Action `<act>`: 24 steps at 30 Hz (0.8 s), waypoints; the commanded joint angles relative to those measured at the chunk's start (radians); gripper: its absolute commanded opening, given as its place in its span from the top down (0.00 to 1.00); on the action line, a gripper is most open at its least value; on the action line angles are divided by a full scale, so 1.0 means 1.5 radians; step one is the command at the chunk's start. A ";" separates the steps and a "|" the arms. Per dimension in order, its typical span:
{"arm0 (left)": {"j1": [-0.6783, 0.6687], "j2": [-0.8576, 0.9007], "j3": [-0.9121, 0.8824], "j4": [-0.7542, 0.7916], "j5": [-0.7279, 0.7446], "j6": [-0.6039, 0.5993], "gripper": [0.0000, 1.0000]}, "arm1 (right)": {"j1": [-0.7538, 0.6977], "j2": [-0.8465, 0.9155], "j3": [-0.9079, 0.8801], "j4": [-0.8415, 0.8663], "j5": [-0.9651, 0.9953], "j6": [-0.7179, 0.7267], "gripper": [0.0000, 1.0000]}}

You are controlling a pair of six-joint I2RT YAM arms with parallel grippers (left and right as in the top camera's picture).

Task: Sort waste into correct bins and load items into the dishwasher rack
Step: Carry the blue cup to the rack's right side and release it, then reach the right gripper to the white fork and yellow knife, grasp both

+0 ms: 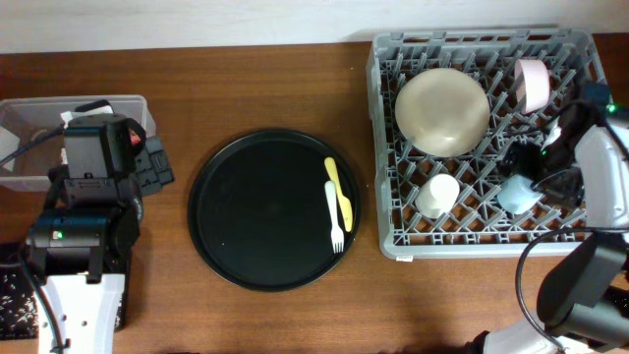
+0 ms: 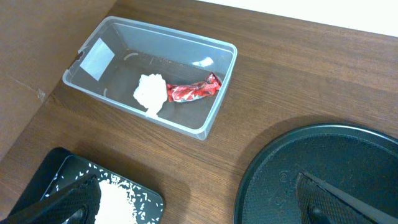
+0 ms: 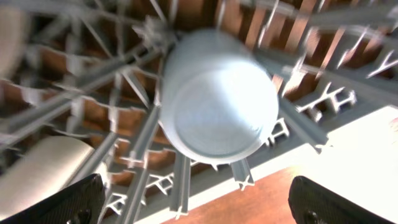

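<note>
The grey dishwasher rack (image 1: 385,118) holds the cream bowl (image 1: 441,110), the pink bowl (image 1: 532,84), the white cup (image 1: 436,195) and the light blue cup (image 1: 514,194). The light blue cup (image 3: 217,102) lies on the pegs just ahead of my open, empty right gripper (image 3: 199,205). The white fork (image 1: 337,202) lies on the round black tray (image 1: 246,211). The clear tub (image 2: 155,74) holds the white tissue (image 2: 150,92) and the red wrapper (image 2: 193,90). The black bin (image 2: 74,186) holds rice grains (image 2: 115,199). My left gripper (image 2: 193,208) is open and empty above the table.
The round black tray (image 2: 298,168) lies between the bins and the rack. The rack's front wall (image 3: 292,155) is near the right fingers. The left arm (image 1: 88,216) hides most of the black bin from above.
</note>
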 commanded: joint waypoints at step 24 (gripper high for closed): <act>0.003 -0.005 0.002 0.000 -0.009 -0.006 0.01 | 0.715 0.000 0.043 0.022 0.006 0.216 0.27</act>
